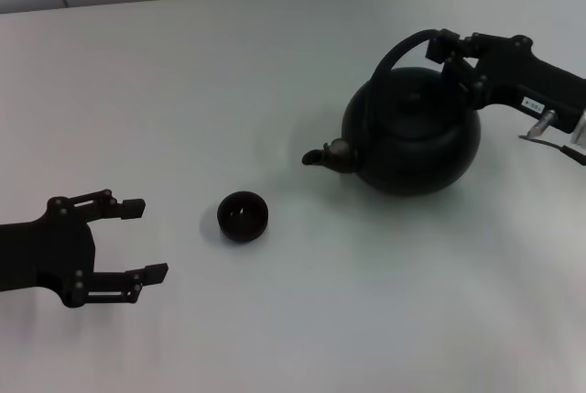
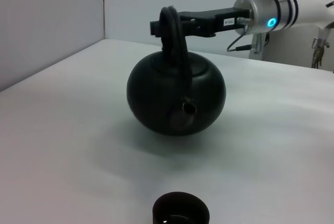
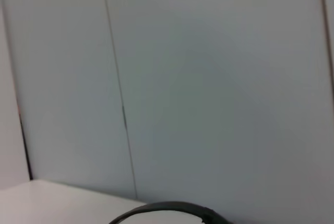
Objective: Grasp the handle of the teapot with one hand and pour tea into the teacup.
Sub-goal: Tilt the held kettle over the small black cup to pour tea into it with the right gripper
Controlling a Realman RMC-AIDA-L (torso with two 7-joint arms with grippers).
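- My left gripper (image 1: pixel 145 239) hovers low over the white table (image 1: pixel 275 72), off to the left, with its fingers spread wide and nothing in them. It is just waiting.
- The teacup (image 1: pixel 243 215) sits a little to the right of that hand. It is tiny and stands upright. It is well apart from the pot.
- The teapot (image 1: pixel 412 132) hangs just above the table further right. Its spout (image 1: pixel 326 156) points toward the cup.
- My right gripper (image 1: pixel 455 61) is at the handle (image 1: pixel 396 52), up near the top of the hoop. It is pinching it.
- I think bringing the pot to the cup comes next. The pot looks big and heavy, so it could swing or slip if my hold is weak.
- The cup is so small that tea could miss it and splash the table. A bump from the pot could knock the cup over.
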